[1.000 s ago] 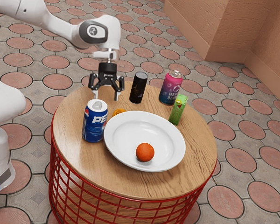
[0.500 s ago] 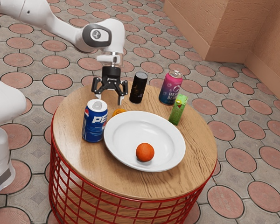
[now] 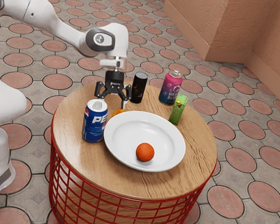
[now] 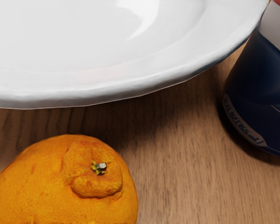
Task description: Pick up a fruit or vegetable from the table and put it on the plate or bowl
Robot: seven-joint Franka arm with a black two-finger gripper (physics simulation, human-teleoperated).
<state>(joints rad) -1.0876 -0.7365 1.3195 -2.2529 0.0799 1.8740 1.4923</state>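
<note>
Jaws spread wide and empty, hanging just above the tangerine (image 3: 118,112), centre-left of the exterior frame.

The tangerine sits on the table (image 3: 79,154), in the pocket between the Pepsi can (image 3: 94,120) and the far rim of the white plate (image 3: 130,133). In the wrist view it lies directly under the hand, stem nub (image 4: 100,166) up, with bare wood between it and both the plate edge and the can.

Reading: the wide opening suits a round, broad fruit, since the fingers need room to pass down either side of it. The pocket is tight, so the descent looks like the risky part. A finger could clip the can or ride onto the plate rim.

A red-orange fruit (image 3: 145,152) already rests on the plate, lower centre of the frame. I judge this is the approach to a second pick, with the grasp not yet made.

The black can (image 3: 139,87), pink can (image 3: 170,87) and green carton (image 3: 178,109) stand along the far edge of the table, centre to right. The black can is just beside the hand; the other two are out of the approach.
</note>
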